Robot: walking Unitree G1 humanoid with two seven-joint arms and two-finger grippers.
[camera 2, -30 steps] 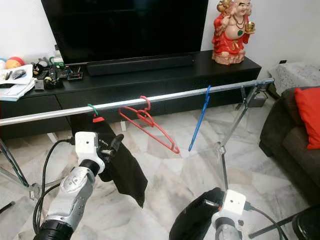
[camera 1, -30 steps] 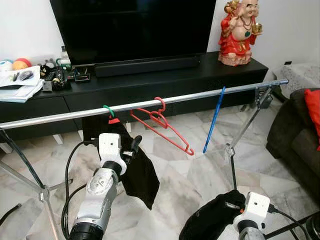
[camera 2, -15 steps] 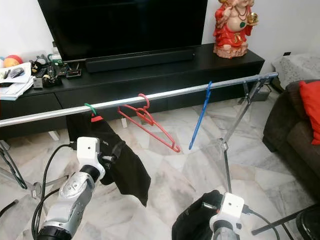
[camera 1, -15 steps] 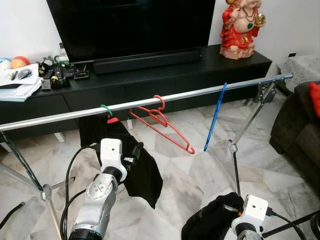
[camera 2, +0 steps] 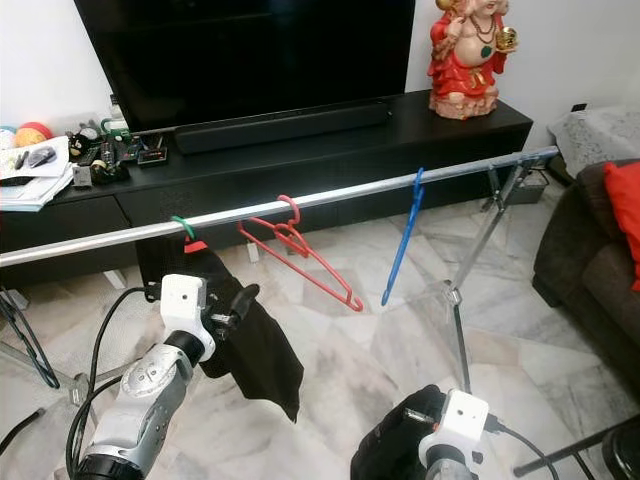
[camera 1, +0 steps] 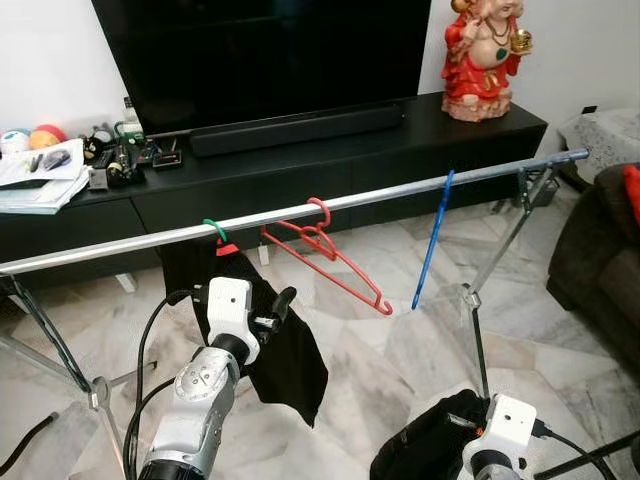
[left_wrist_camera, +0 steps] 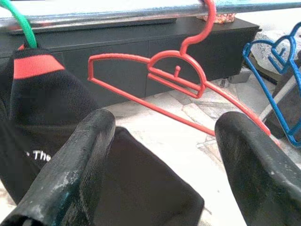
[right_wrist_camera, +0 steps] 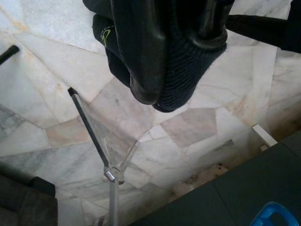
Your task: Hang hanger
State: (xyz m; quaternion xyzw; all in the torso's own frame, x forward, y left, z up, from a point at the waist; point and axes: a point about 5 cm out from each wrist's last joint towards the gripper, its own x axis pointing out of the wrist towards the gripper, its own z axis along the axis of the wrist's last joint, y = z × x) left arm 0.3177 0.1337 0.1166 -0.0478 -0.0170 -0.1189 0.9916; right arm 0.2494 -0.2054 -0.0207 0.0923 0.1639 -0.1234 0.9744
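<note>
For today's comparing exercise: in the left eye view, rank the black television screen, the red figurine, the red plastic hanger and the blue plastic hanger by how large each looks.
1. Black television screen.
2. Red plastic hanger and red figurine: look similar, unranked.
3. Blue plastic hanger, seen edge-on, so it looks thinnest.

Silver metal rail (camera 1: 300,212); green hanger hook (camera 1: 215,228) carrying a black garment (camera 1: 285,350) with a red band at the collar and white lettering; red hanger (camera 1: 325,250); blue hanger (camera 1: 432,240). Black TV cabinet (camera 1: 330,160), black screen (camera 1: 270,50), black soundbar (camera 1: 295,130). Red and gold figurine (camera 1: 487,60) at the cabinet's right end. Floor (camera 1: 400,340) of grey-white marble, veined, in irregular pieces. Dark knit cloth (right_wrist_camera: 188,75) with a small yellow-green mark. Red cushion (camera 2: 622,225) on a dark sofa (camera 2: 590,270).
</note>
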